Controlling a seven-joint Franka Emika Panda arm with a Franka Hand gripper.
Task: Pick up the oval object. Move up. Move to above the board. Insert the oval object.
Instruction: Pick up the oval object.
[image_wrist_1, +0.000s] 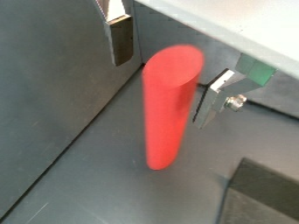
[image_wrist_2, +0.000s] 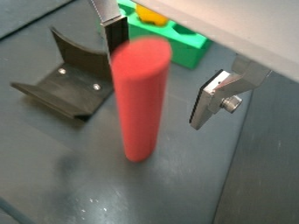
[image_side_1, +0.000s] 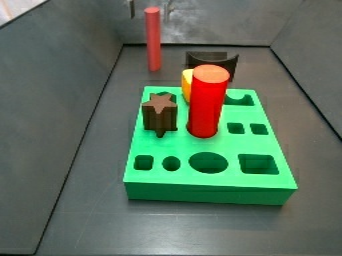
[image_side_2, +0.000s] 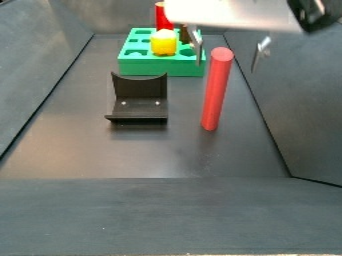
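**Post stands free between spread fingers, grasp not yet made**

The oval object (image_side_2: 215, 90), a slim coral-red post, stands upright on the dark floor, on its own base and well apart from the board (image_side_1: 207, 160). Standing on end suits the job: a claw coming down from above can take it by the sides and later lower it straight into a hole.

The gripper (image_wrist_2: 158, 70) sits low around the top of the post, its fingers spread, one silver plate (image_wrist_2: 114, 33) on one side and the other plate (image_wrist_2: 212, 98) on the opposite side. In one wrist view there is a visible gap between each plate and the post, so nothing is pinched. My reading is that the step in hand is the pick-up, with the closing squeeze to come.

In a side view the dark fixture (image_side_2: 138, 97) stands at about 9 o'clock from the post, near but not touching. The green board lies beyond it, toward 11 o'clock, already carrying a yellow block (image_side_2: 163, 41). Another side view shows a thick red cylinder (image_side_1: 206, 100) and a dark star-shaped piece (image_side_1: 162, 112) seated on the board, with several holes open.
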